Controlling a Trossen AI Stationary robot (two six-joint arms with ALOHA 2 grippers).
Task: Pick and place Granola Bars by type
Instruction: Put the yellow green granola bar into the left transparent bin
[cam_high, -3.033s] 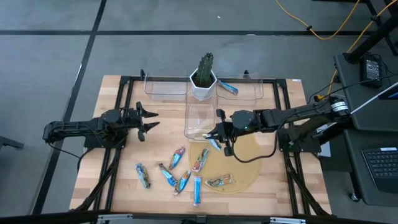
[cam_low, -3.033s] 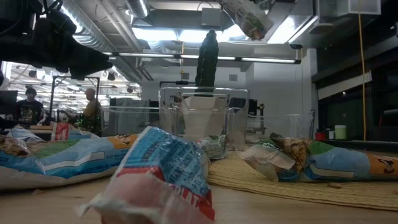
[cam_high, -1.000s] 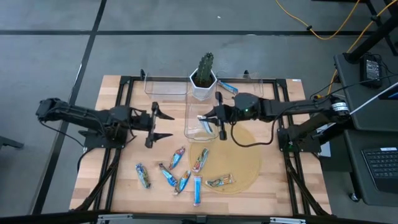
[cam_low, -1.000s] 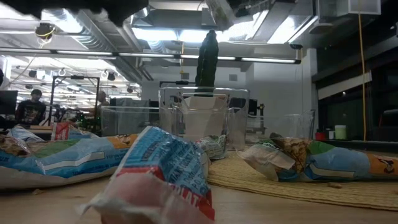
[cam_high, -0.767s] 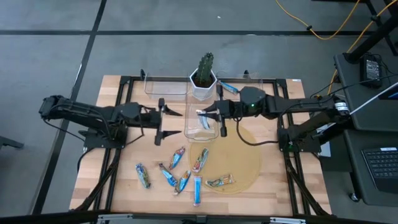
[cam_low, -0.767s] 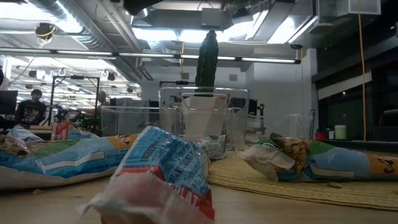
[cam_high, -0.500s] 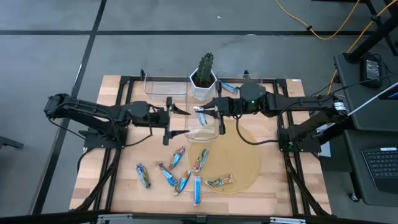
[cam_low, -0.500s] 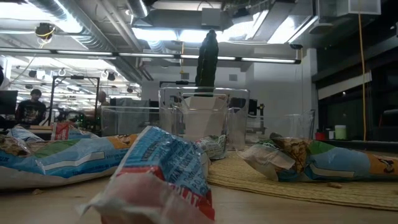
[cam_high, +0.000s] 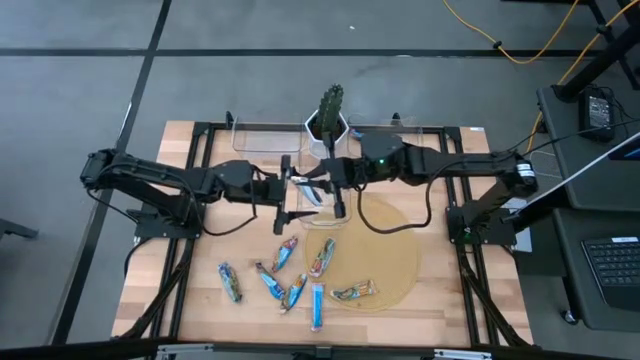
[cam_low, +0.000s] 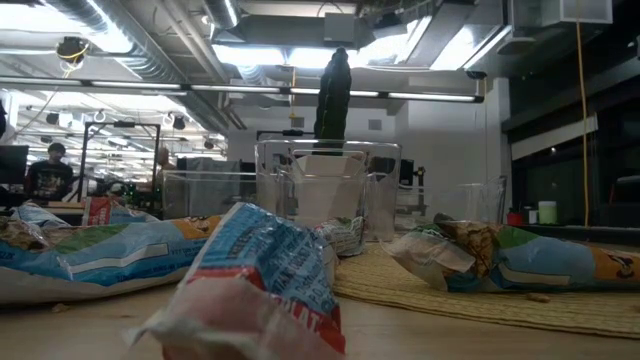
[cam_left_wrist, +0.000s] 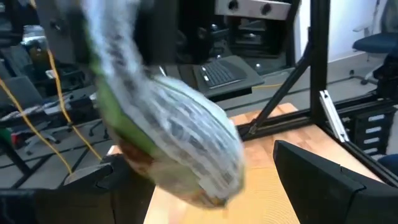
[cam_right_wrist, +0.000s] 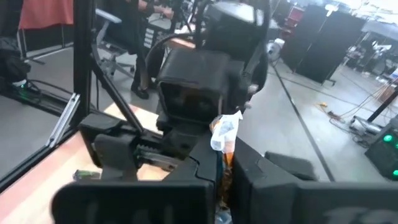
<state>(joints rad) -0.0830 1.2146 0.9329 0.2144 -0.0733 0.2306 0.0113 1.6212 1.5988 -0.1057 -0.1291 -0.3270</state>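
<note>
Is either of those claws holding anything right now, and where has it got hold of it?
The right claw pinches a granola bar by one end of its wrapper. The left claw is open around its other end, not gripping.

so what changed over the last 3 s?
Right gripper, shut on a granola bar, raised it higher and carried it left over the clear bin. Left gripper, open, reached right to meet it. The loose bars and cactus stayed put.

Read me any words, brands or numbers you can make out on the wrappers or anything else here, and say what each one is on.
None can be read with confidence.
Nearest bar wrapper, low view: white letters on a red band, too blurred.
Bar between the left gripper's fingers: rows of print, smeared.
Bars on the table, high view: print too small.
</note>
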